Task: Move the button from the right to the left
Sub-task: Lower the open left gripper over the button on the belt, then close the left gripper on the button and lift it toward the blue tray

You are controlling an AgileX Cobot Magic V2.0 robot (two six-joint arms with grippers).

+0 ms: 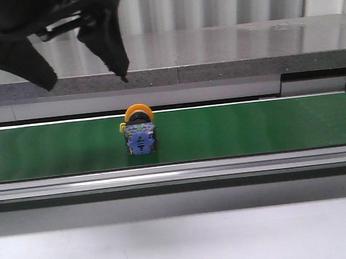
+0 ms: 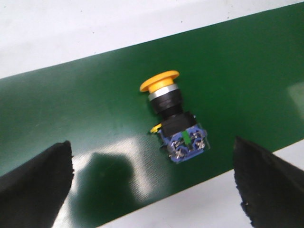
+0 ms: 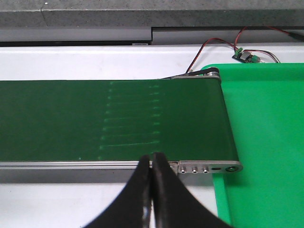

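Note:
The button (image 1: 139,129) lies on its side on the green conveyor belt (image 1: 252,128), orange-yellow cap toward the back, blue contact block toward the front. In the left wrist view the button (image 2: 173,118) lies between and beyond the spread fingertips. My left gripper (image 1: 86,70) hangs open above and left of the button, empty; it also shows in the left wrist view (image 2: 154,183). My right gripper (image 3: 152,159) is shut and empty over the belt's front rail near its right end. It does not show in the front view.
A grey stone ledge (image 1: 215,53) runs behind the belt. A metal rail (image 1: 177,173) borders the belt's front. A bright green tray (image 3: 266,152) sits beyond the belt's right end, with red-black wires and a small circuit board (image 3: 244,55) behind it.

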